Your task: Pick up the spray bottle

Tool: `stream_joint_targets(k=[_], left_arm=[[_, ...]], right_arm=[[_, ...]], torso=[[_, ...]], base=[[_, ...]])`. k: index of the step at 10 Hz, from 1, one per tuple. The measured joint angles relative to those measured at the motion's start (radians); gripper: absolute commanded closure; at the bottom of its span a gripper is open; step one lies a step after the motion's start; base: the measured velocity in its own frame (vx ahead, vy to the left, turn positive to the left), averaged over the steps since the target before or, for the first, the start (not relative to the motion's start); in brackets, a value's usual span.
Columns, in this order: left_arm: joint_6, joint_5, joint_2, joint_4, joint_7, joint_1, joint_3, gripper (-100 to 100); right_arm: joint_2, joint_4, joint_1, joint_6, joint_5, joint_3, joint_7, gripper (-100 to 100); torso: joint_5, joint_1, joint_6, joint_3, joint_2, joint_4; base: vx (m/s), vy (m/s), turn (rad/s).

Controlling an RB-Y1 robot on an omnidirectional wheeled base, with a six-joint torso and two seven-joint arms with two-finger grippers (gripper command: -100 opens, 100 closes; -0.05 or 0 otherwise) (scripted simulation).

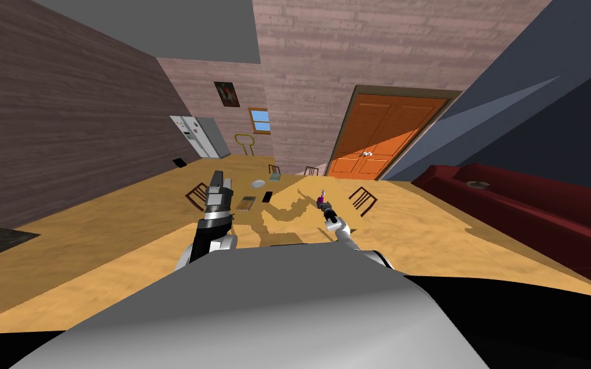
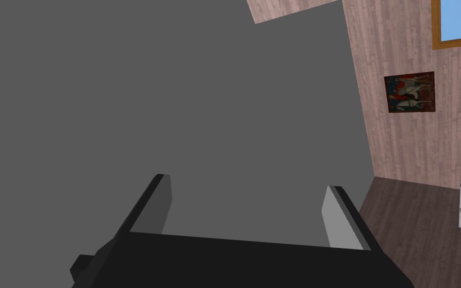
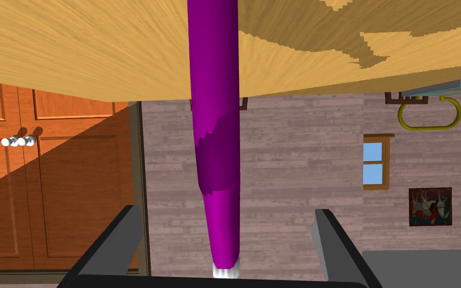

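Note:
The spray bottle (image 1: 320, 199) is a slim purple bottle with a white tip, standing on the big wooden table (image 1: 127, 256). In the right wrist view the spray bottle (image 3: 213, 125) runs from the tabletop down between my right gripper's fingers. Its narrow white end lies close to the gripper's body. My right gripper (image 3: 227, 212) is open around it, with a gap on each side of the bottle. From the head view, the right gripper (image 1: 324, 206) sits just at the bottle's near side. My left gripper (image 1: 217, 178) is raised over the table, and the left gripper (image 2: 247, 182) is open with nothing in it.
On the table beyond the left gripper lie a pale plate (image 1: 258, 184), a flat box (image 1: 245, 204) and a small black object (image 1: 267, 196). Chairs (image 1: 363, 200) ring the table. An orange double door (image 1: 377, 138) is behind, a red sofa (image 1: 531, 211) to the right, a fridge (image 1: 198, 136) far left.

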Motion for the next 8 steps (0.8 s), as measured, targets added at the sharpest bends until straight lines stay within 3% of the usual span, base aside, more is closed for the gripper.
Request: stream_joint_targets(k=[2, 3, 4, 5, 6, 8], left_arm=[[0.000, 0.000, 0.000, 0.000, 0.000, 0.000, 0.000, 0], [0.000, 0.000, 0.000, 0.000, 0.000, 0.000, 0.000, 0], [0.000, 0.000, 0.000, 0.000, 0.000, 0.000, 0.000, 0], [0.000, 0.000, 0.000, 0.000, 0.000, 0.000, 0.000, 0], [0.000, 0.000, 0.000, 0.000, 0.000, 0.000, 0.000, 0], [0.000, 0.000, 0.000, 0.000, 0.000, 0.000, 0.000, 0]], right_arm=[[-0.003, 0.040, -0.018, 0.000, 0.008, -0.011, 0.040, -100], [-0.003, 0.042, -0.019, 0.001, 0.008, -0.012, 0.045, 0], [-0.003, 0.041, -0.019, 0.001, 0.008, -0.011, 0.044, -100], [-0.028, 0.010, 0.018, 0.001, 0.003, 0.010, 0.022, -100], [-0.040, 0.032, 0.014, -0.022, 0.000, 0.006, 0.013, -100], [-0.058, 0.129, -0.009, -0.088, -0.005, -0.010, 0.019, -100]], torso=[[0.000, 0.000, 0.000, 0.000, 0.000, 0.000], [0.000, -0.001, 0.000, 0.001, 0.002, 0.000], [0.000, -0.001, 0.000, 0.002, 0.004, 0.001], [0.001, 0.003, 0.000, 0.001, 0.001, 0.000], [0.001, 0.005, 0.000, -0.001, -0.001, 0.000], [0.001, 0.003, 0.000, 0.000, -0.001, 0.000]], base=[[0.045, 0.009, -0.001], [0.005, 0.001, 0.000], [0.073, 0.077, 0.010], [0.101, 0.100, -0.019], [0.051, 0.048, -0.001], [0.089, 0.066, 0.004]])
